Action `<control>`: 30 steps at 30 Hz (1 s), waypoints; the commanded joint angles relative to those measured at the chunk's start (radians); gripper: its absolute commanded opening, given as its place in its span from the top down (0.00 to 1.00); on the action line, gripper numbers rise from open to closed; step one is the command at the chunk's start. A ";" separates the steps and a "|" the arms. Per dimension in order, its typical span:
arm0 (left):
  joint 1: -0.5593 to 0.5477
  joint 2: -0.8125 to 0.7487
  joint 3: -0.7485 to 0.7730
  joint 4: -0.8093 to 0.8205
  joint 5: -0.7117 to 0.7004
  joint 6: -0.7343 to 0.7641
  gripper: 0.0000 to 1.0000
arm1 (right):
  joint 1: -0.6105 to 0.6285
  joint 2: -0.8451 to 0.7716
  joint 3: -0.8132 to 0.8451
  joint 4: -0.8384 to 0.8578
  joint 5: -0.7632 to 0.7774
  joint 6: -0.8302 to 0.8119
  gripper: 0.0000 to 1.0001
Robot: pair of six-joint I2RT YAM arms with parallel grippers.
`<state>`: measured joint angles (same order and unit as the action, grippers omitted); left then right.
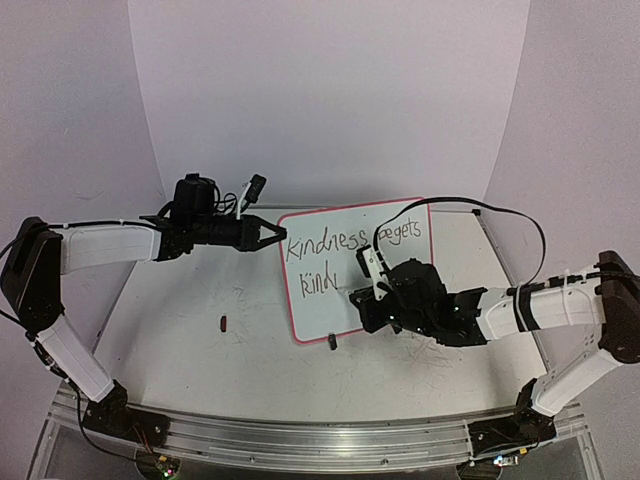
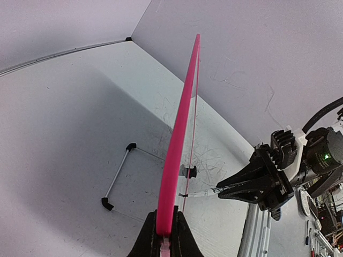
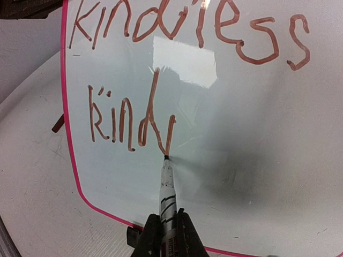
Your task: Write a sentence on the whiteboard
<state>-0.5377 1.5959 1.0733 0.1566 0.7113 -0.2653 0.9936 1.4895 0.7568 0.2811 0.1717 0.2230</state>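
The right gripper (image 3: 167, 231) is squeezing the marker (image 3: 166, 187) – its tip is touching the whiteboard (image 3: 257, 160) straight ahead, just past "kind" (image 3: 126, 120) – bare board is waiting beside it.

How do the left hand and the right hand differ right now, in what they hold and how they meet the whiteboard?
The left hand is shut on the whiteboard, pinching its pink frame at the left edge; the right hand is shut on a marker. The left hand grips the board directly, while the right hand reaches it only through the marker tip, at the unfinished second line of the sentence. Both are closed, each on something.
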 commanded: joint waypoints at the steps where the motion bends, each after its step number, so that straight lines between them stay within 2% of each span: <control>1: -0.011 -0.011 0.028 -0.017 -0.016 0.049 1.00 | -0.008 -0.015 0.040 0.017 0.038 0.003 1.00; 15: -0.013 -0.020 0.027 -0.017 -0.019 0.050 1.00 | -0.038 -0.002 0.081 0.024 0.070 -0.006 1.00; 30: -0.012 -0.011 0.028 -0.017 -0.019 0.051 1.00 | -0.035 -0.044 -0.006 -0.022 0.029 0.050 1.00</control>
<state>-0.5381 1.5959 1.0733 0.1563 0.7074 -0.2653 0.9634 1.4621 0.7708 0.2726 0.1929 0.2445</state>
